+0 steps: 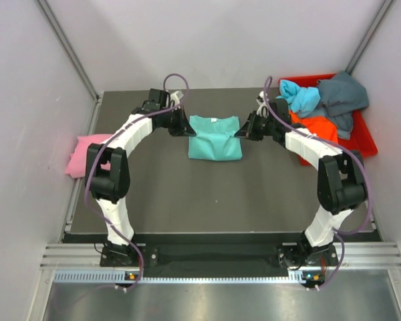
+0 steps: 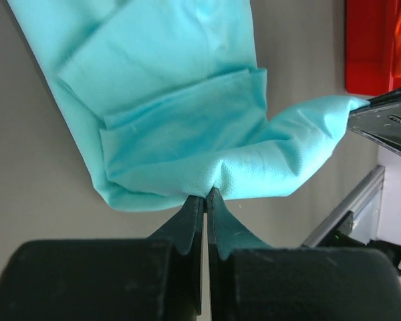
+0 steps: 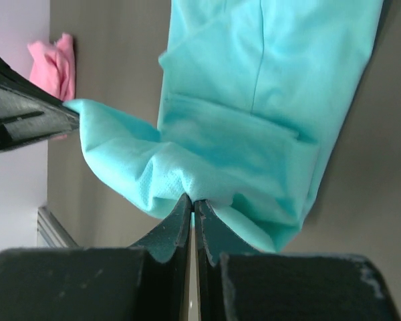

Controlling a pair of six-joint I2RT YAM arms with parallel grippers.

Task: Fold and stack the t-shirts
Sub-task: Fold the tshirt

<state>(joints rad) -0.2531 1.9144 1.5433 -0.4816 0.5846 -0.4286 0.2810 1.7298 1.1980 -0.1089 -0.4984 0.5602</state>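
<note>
Pale grey walls enclosed a dark table [image 1: 187,194] with both arms reaching toward its far middle. A teal t-shirt [image 1: 215,137], partly folded, hung partly lifted there between the two grippers. The left gripper [image 1: 184,128] had its jaws pressed together on a pinch of the shirt's left edge, and the cloth bunched up at the fingertips in the left wrist view. The right gripper [image 1: 243,132] was likewise clamped tight on the shirt's right edge. A pink t-shirt [image 1: 87,155] sat folded at the table's left edge, well apart from the teal one. At the far right corner, a red plastic bin [image 1: 369,144] held a loose heap: a light blue t-shirt [image 1: 301,97], an orange t-shirt [image 1: 319,127] and a dark grey-blue t-shirt [image 1: 345,97].
</note>
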